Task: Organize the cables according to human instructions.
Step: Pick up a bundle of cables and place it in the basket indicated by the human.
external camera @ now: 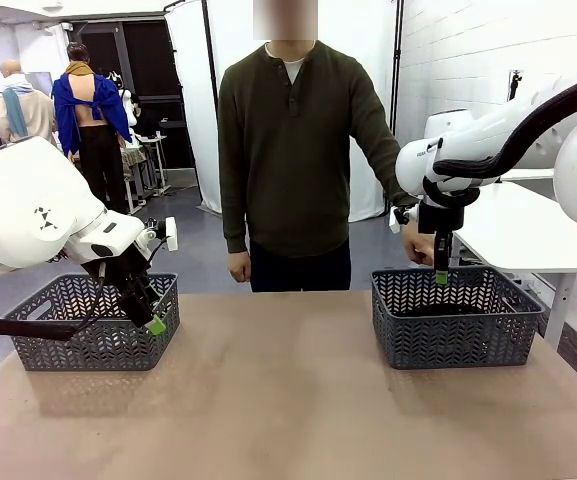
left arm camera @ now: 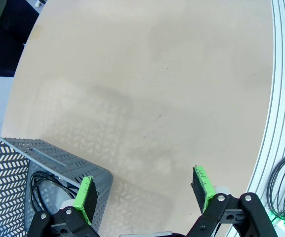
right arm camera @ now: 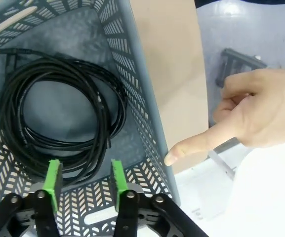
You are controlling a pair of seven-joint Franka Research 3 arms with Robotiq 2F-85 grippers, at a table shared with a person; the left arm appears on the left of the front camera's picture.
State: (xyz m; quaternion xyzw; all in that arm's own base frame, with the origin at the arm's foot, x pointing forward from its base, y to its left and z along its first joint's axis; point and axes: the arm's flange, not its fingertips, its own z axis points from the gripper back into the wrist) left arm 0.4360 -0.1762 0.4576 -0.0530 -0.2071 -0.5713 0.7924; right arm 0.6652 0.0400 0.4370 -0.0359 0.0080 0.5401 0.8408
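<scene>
1. A tan table (external camera: 288, 400) fills the foreground of a workshop with white walls, a grey basket at each end and a person in a dark green sweater (external camera: 293, 150) standing at the far side.

2. My right gripper (external camera: 441, 272) hangs over the right basket (external camera: 455, 320), at about 2 o'clock on the table from my side. Its jaws stand a little apart with nothing between the green pads (right arm camera: 53, 177).

3. From my right wrist, a coiled black cable (right arm camera: 58, 118) lies flat on that basket's floor, directly ahead of my fingertips, one end trailing toward 11 o'clock.

4. The person's hand (right arm camera: 241, 118) points a finger at the basket's outer wall, at 3 o'clock in that wrist view. I read it as an instruction concerning this basket or its cable.

5. My left gripper (external camera: 148, 315) sits at the near rim of the left basket (external camera: 93, 320), at about 10 o'clock on the table. Its jaws are spread wide and empty, and a second black cable (left arm camera: 46, 183) lies inside that basket.

6. More black cord (left arm camera: 284, 187) lies coiled beyond the table's edge, at 4 o'clock in my left wrist view.

7. Judgement: the sorting is under way, and the pointing decides my next move. If I am to take the right-hand cable, I must drop straight down, straddle a bundle of strands and close without snagging the mesh.
</scene>
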